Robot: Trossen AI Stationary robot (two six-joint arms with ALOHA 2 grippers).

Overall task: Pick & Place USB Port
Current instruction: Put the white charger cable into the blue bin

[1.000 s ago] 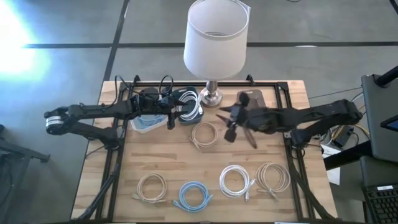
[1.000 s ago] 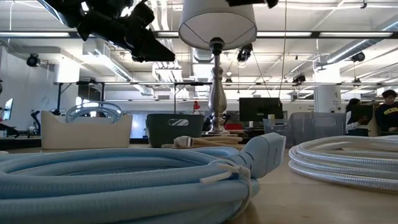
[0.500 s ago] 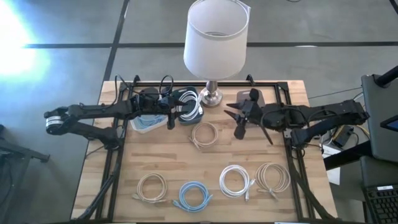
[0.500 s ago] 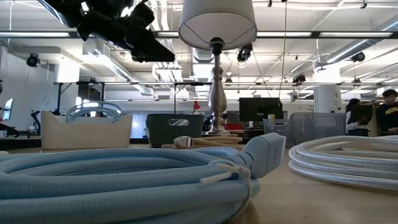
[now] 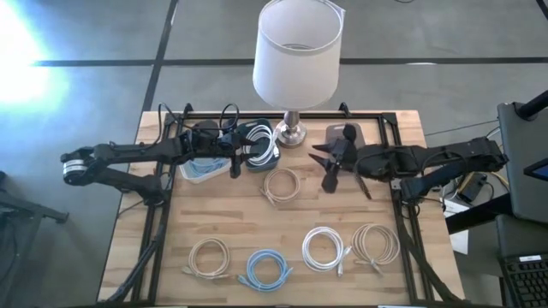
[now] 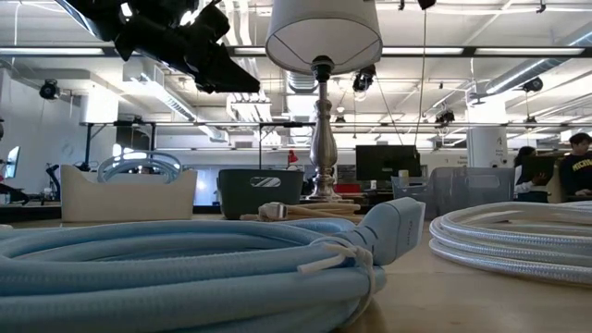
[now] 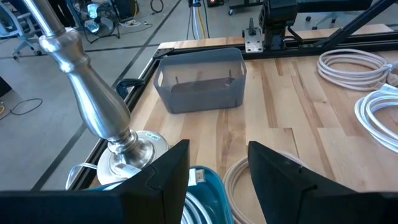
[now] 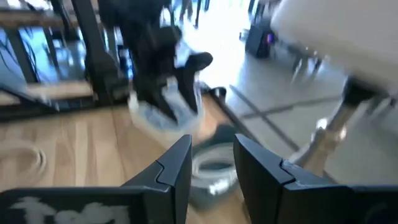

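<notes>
**2 open grippers, nothing picked yet: choose 1 cable and line up squarely**

High view: the right gripper [image 5: 326, 168] hangs above bare wood just beside the grey bin [image 5: 344, 135], its fingers spread and empty. Nearest to it is the beige coil [image 5: 281, 185], which looks like the USB cable to fetch. 4 more coils lie well apart along the front edge. The left gripper [image 5: 235, 161] waits over the white bin [image 5: 199, 168] and teal bin [image 5: 261, 144], next to the lamp [image 5: 295, 53]. To do the pick well, the right arm should probably swing toward the beige coil and come down with 1 finger inside the loop and 1 outside, not across the whole bundle.

Low view: the blue cable [image 6: 185, 268] fills the foreground and a white coil [image 6: 518, 236] sits to its right. The left arm [image 6: 176, 37] is high above the table. The right gripper is not visible here, so this view cannot judge its height.

Left wrist view: the left gripper [image 7: 217, 152] is partly open with nothing between its fingers. The grey bin [image 7: 200, 79] ahead is empty, a likely drop spot.

Right wrist view: the right gripper [image 8: 211, 146] shows a clear gap and holds nothing. It faces the far bins and the lamp base [image 8: 329, 137], not a loose coil, so tilting the wrist down first seems wise. Keep clear of the lamp stem.
</notes>
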